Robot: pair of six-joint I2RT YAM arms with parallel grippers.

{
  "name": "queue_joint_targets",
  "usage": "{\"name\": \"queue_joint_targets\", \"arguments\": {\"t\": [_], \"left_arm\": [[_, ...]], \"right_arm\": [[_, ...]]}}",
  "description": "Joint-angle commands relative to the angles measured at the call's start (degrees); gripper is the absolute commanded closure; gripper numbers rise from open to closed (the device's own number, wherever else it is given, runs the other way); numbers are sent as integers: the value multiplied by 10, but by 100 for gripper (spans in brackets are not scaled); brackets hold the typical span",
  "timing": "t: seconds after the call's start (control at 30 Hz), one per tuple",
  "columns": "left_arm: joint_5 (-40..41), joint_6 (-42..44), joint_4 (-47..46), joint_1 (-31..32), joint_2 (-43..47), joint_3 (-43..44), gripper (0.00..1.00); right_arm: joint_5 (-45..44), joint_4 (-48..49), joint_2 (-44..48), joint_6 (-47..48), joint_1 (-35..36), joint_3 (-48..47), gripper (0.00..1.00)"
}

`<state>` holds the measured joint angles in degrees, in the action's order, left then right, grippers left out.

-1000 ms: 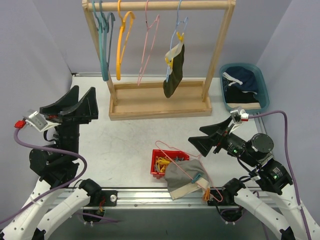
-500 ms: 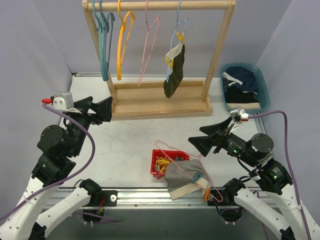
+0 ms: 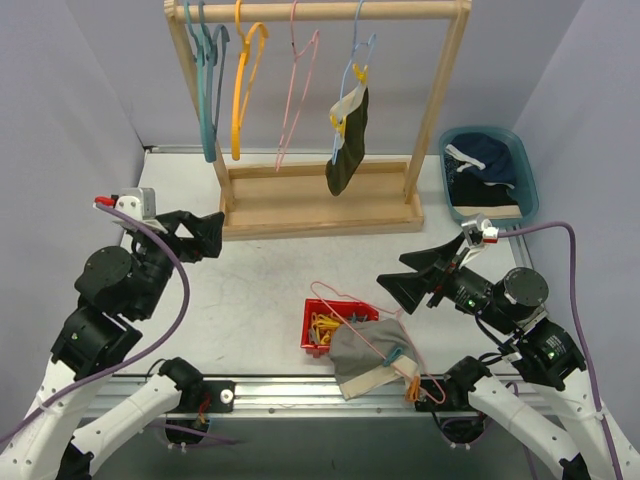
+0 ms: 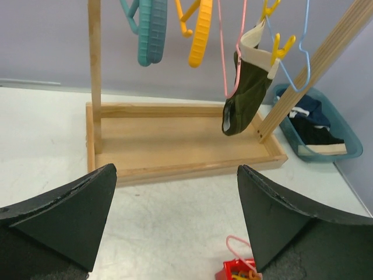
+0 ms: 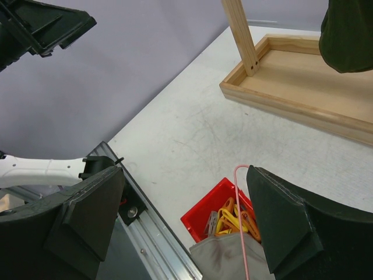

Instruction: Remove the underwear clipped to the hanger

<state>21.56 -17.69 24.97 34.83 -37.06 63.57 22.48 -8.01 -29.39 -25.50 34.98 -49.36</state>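
L gripper (image 3: 204, 238) & R gripper (image 3: 392, 277) both w/ fingers wide apart, empty; olive underwear (image 3: 347, 140) hangs clipped to blue hanger (image 3: 359, 25) far-centre, grey-beige underwear (image 3: 365, 355) lies near, touching red clip box (image 3: 312, 325).

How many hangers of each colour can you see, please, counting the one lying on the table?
teal and grey-blue hangers: 2
yellow hanger: 1
pink hanger on the rail, pink hanger on the table: 2
light blue hanger: 1
Total: 6

Wooden rack (image 3: 300, 207) rear; red clip bin (image 3: 311, 320) front; blue tub (image 3: 528, 176) right.
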Motion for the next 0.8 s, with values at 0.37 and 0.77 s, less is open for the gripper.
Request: {"name": "queue_joint_targets", "arguments": {"t": [0.37, 0.77], "left_arm": [[-6, 5, 312, -2, -58, 104, 6], [-6, 5, 344, -3, -50, 116, 6]], "right_arm": [[-4, 18, 2, 0, 4, 1, 11], [-3, 18, 3, 0, 4, 4, 11]]}}
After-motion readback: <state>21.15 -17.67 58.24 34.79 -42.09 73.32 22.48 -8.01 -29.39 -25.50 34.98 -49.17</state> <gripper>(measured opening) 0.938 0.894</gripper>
